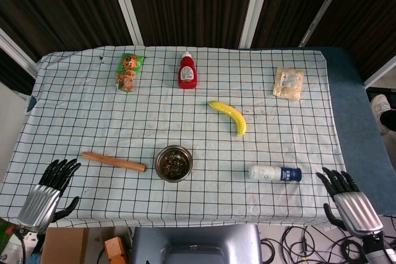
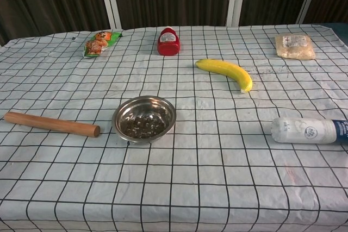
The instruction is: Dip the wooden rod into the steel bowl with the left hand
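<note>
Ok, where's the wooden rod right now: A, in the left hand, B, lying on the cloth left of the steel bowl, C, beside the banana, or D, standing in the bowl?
B: the wooden rod lies flat on the cloth just left of the steel bowl, with the left hand open and apart from it at the table edge.

wooden rod point(image 2: 51, 124) flat on cloth | steel bowl point(image 2: 144, 118) just beside
</note>
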Motion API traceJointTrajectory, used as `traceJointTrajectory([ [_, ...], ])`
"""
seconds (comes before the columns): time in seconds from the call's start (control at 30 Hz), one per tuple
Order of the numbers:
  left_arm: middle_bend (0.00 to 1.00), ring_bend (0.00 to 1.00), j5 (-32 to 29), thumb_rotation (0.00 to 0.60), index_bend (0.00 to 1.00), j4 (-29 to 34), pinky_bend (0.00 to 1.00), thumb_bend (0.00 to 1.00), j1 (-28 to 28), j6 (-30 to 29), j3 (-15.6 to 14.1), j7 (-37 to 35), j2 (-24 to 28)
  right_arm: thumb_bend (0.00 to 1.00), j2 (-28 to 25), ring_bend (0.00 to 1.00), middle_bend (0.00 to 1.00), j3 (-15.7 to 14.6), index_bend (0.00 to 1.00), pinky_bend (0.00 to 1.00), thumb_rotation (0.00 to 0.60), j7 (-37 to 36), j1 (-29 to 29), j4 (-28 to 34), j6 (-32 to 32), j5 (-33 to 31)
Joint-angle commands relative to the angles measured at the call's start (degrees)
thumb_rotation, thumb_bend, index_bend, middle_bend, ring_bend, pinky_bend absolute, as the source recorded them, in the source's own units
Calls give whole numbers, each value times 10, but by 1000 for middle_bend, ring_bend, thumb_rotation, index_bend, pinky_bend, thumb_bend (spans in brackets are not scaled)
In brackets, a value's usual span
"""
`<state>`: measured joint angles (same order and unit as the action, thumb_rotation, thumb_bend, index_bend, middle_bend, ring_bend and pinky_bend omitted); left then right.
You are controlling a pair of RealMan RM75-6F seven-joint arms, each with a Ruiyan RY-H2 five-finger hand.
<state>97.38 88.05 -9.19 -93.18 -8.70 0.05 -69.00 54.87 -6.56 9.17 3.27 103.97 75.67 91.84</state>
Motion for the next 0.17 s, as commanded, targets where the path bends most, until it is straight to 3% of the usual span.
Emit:
traceJointTrajectory([
  [0.03, 40, 0, 9, 600, 0, 5, 0, 367, 10, 6, -4, 17, -7, 483, 4, 0, 0, 3, 0, 0, 600, 8, -2, 3, 2, -6],
  [0.17, 40, 0, 1, 600, 0, 5, 0, 368, 7, 25, 3, 17, -8, 483, 1, 0, 0, 4, 0, 0, 600, 2, -3, 3, 5, -6],
])
